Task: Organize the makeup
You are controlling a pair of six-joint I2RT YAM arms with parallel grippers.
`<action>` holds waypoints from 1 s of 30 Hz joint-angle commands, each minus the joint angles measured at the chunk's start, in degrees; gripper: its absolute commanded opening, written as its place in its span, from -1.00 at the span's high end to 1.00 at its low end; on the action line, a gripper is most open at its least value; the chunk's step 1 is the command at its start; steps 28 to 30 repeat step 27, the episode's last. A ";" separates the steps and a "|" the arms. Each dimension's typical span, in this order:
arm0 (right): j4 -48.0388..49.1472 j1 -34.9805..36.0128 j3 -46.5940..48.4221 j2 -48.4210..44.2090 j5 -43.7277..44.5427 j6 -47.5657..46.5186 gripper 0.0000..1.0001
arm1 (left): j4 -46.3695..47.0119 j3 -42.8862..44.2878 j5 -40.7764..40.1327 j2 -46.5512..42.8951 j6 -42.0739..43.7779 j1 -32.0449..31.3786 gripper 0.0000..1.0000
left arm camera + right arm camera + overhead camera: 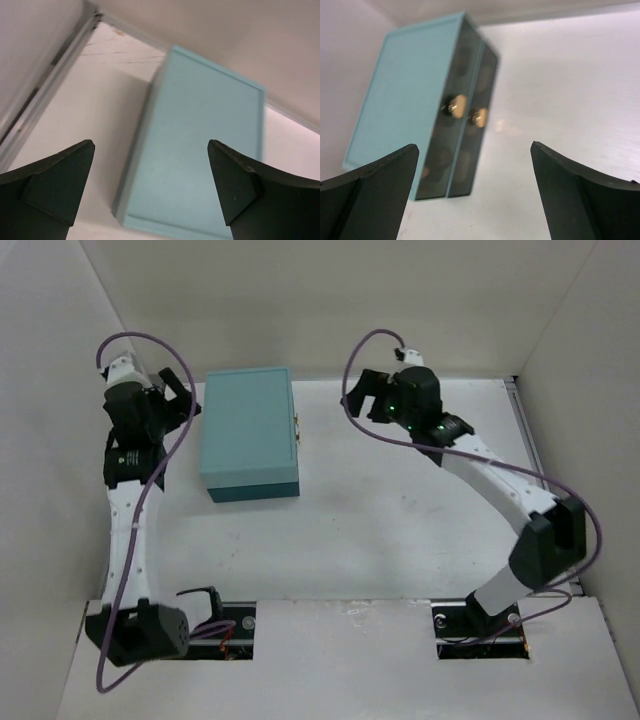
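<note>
None of the makeup shows in any view; no sponge, tube, pencils, stick or packet is visible. The large teal box sits shut on the white table at the back left. My left gripper is open and empty, just left of the box's far end; the left wrist view shows the box lid between its open jaws. My right gripper is open and empty, well to the right of the box. In the right wrist view it faces the box's dark front side.
The box's front side carries two small gold clasps, seen as a small latch from above. White walls enclose the table on the left, back and right. A metal rail runs along the left wall.
</note>
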 commanded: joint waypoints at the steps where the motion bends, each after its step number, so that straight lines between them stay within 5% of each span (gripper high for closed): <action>1: -12.77 0.49 -6.55 -6.30 17.07 2.20 -1.00 | -0.87 -0.71 -1.29 -7.06 -0.54 -10.33 -1.00; 7: -28.79 3.40 -19.19 -20.27 30.37 9.22 -1.00 | -0.33 -13.10 -14.37 -12.53 -1.50 -34.41 -1.00; 14: -30.04 2.70 -33.00 -38.47 30.29 13.37 -1.00 | -2.71 -23.83 -25.46 -12.61 -5.98 -53.68 -1.00; 22: -29.16 1.03 -38.55 -49.21 28.10 13.73 -1.00 | -2.27 -28.59 -23.27 -7.79 -10.74 -55.02 -1.00; 30: -30.21 -2.40 -39.34 -49.65 26.87 11.44 -1.00 | -0.87 -28.15 -23.10 -7.08 -10.91 -55.37 -1.00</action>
